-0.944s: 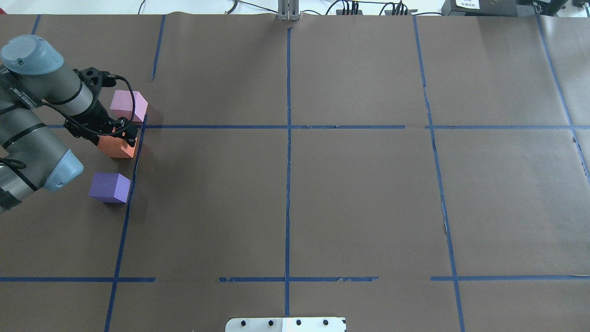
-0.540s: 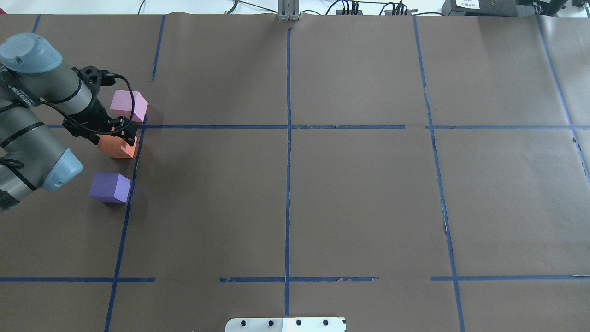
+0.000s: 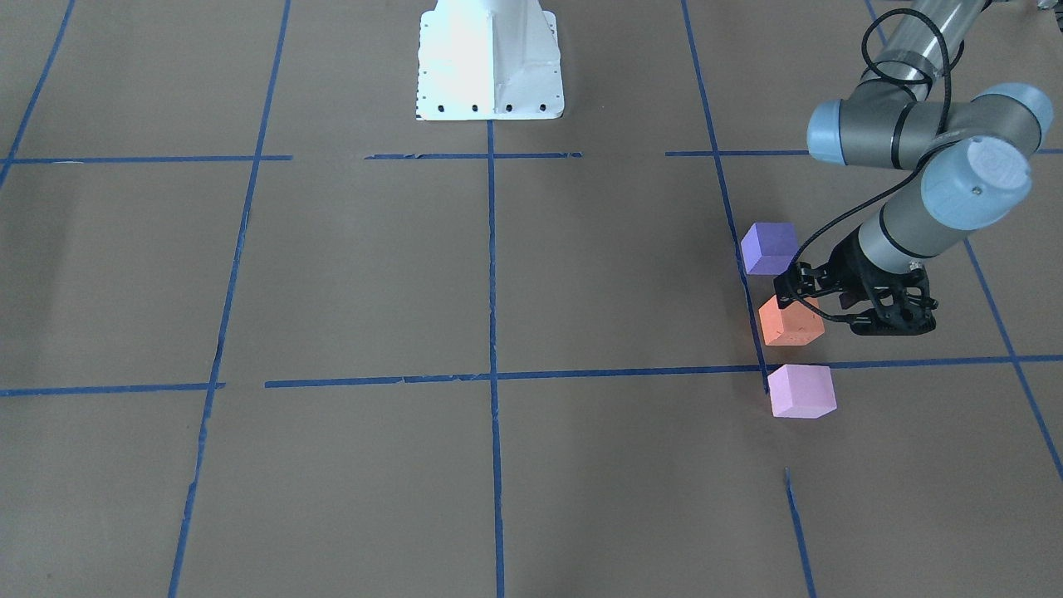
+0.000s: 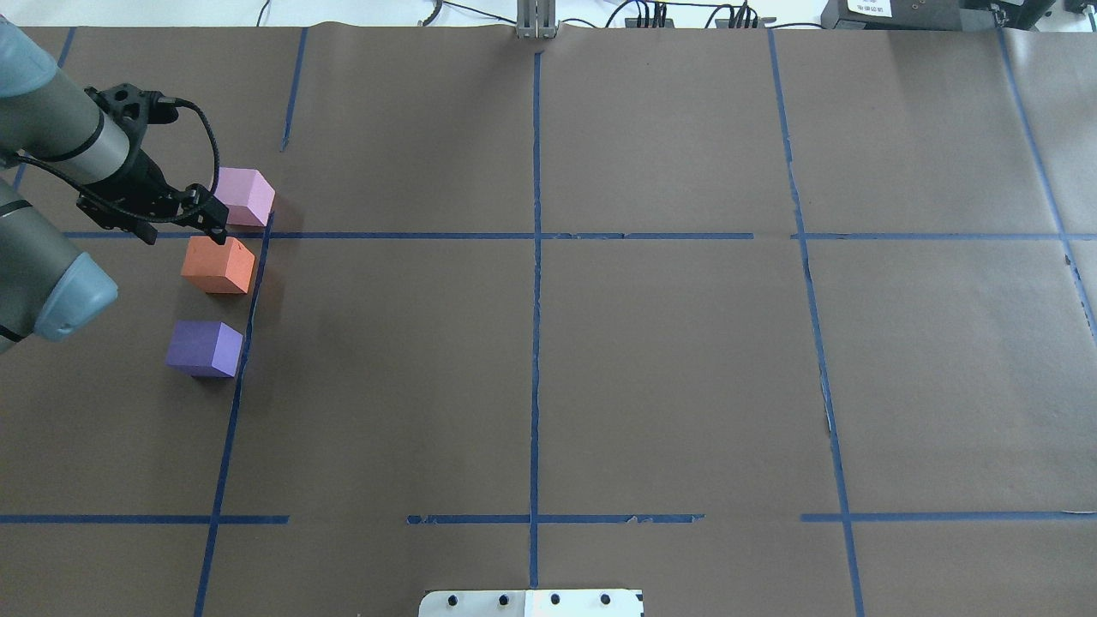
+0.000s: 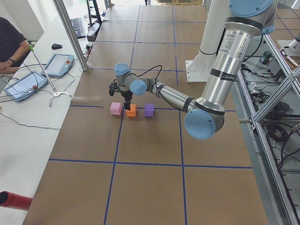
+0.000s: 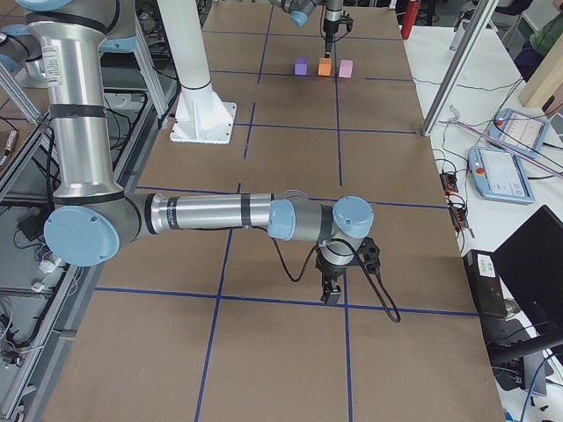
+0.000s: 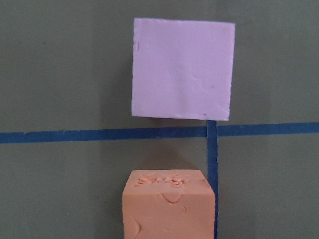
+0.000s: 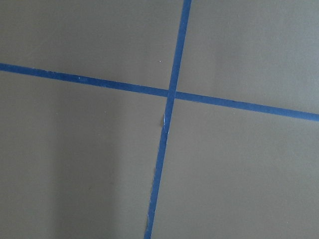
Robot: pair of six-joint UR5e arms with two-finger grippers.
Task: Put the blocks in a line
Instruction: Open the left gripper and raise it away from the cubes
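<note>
Three cubes lie in a line along a blue tape line at the table's left. They are the pale pink block (image 4: 244, 197) (image 3: 801, 390), the orange block (image 4: 218, 266) (image 3: 791, 321) and the purple block (image 4: 204, 347) (image 3: 770, 247). My left gripper (image 4: 210, 221) (image 3: 804, 291) hangs just above the orange block, holds nothing and looks open. The left wrist view shows the pink block (image 7: 182, 69) and the orange block (image 7: 169, 206) below, with no fingers in it. My right gripper (image 6: 332, 294) hangs over bare table far from the blocks. I cannot tell its state.
Brown paper with a blue tape grid (image 4: 536, 236) covers the table. The white robot base plate (image 3: 490, 58) stands at the robot's edge. A side bench with tablets (image 5: 28, 84) and an operator runs along the far side. A red cylinder (image 5: 14, 200) lies at that bench's near end.
My left gripper has let go of the orange block, risen off it and drawn back toward the table's left edge. The three blocks have not moved.
</note>
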